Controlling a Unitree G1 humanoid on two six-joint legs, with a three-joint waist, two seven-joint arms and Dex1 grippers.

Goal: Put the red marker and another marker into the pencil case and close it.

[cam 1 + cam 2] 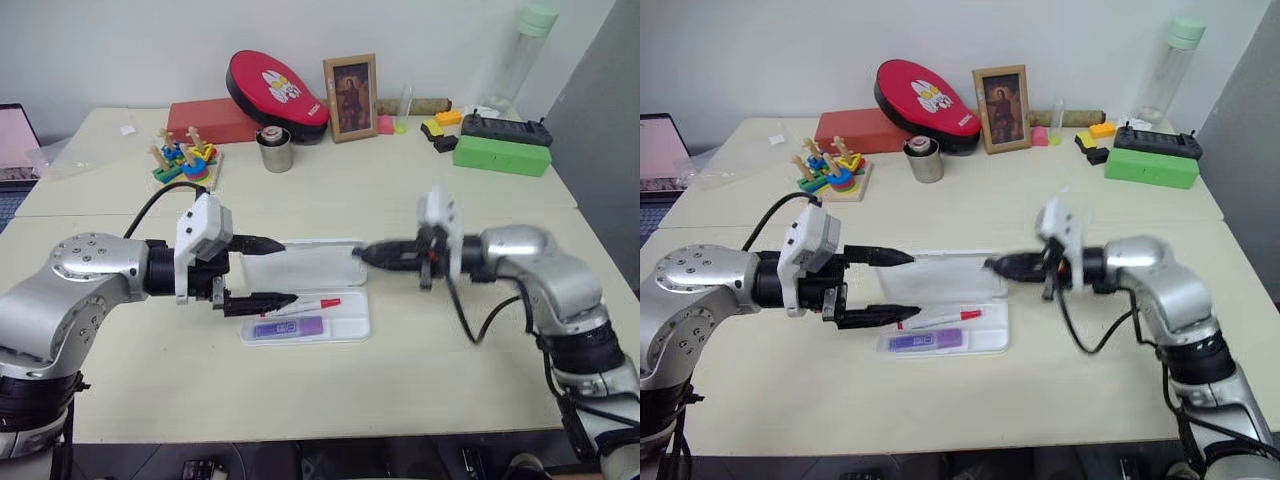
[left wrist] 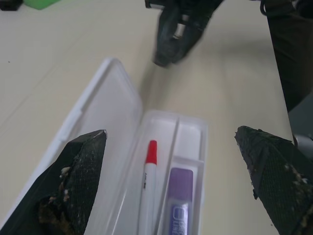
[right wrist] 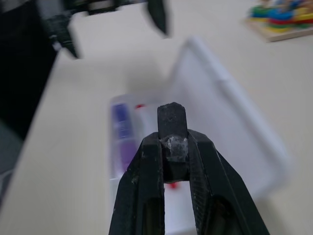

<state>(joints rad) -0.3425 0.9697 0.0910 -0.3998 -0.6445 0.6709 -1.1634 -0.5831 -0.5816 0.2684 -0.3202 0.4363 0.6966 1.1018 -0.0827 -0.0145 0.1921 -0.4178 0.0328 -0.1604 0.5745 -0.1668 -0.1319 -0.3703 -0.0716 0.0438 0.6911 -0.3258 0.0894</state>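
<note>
Looking along the wide-spread left gripper (image 2: 171, 161), the wrist view shows the red-capped white marker (image 2: 148, 188) beside the chunky purple marker (image 2: 178, 205) in the flat white plastic pencil case (image 2: 193, 128), both cut off; the right gripper (image 3: 172, 128) is pinched together.

One pencil case (image 1: 310, 268), lid open; inside, one red marker (image 1: 312, 305) and one purple marker (image 1: 288, 327). Two tools: left tool (image 1: 272, 272), right tool (image 1: 362, 254).

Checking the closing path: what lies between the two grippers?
In the left eye view, the pencil case's raised lid stands between left gripper and right gripper.
</note>
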